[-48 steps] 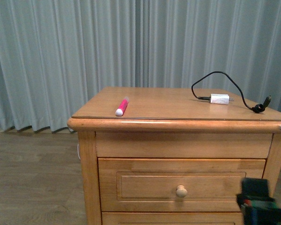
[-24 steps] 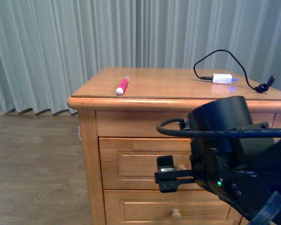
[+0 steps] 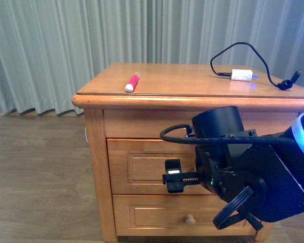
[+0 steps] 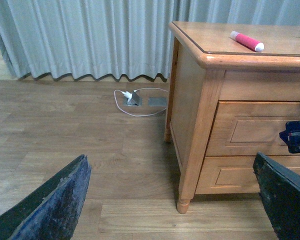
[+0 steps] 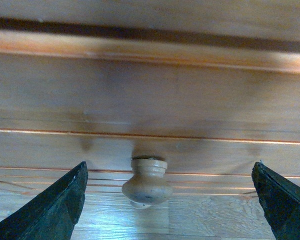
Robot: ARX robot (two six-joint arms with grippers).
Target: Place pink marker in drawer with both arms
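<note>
The left tool [image 4: 170, 165] is seen only in its own wrist view, off the left side of the desk [image 3: 192, 103] above the wooden floor, with its fingers spread wide and nothing between them. The pink marker [image 3: 133, 82] is laid flat on the desk top, close to the left edge, its white cap pointed toward the front edge, and it is not touched by either tool. Below the front edge, under a plain shorter front, the drawer [image 3: 142, 169] is seen shut, its recessed panel facing outward. The right tool [image 3: 173, 176] is held level in front of that panel, and the round knob [image 5: 146, 182] is framed between its parted fingers; in the right wrist view a clear gap is left on both sides, so the knob is not gripped. A second knob [image 3: 190, 220] is visible on the drawer beneath. Near the right edge of the desk top a white charger plug [image 3: 241, 75] is set, with its black cable [image 3: 253, 50] looped above it.
</note>
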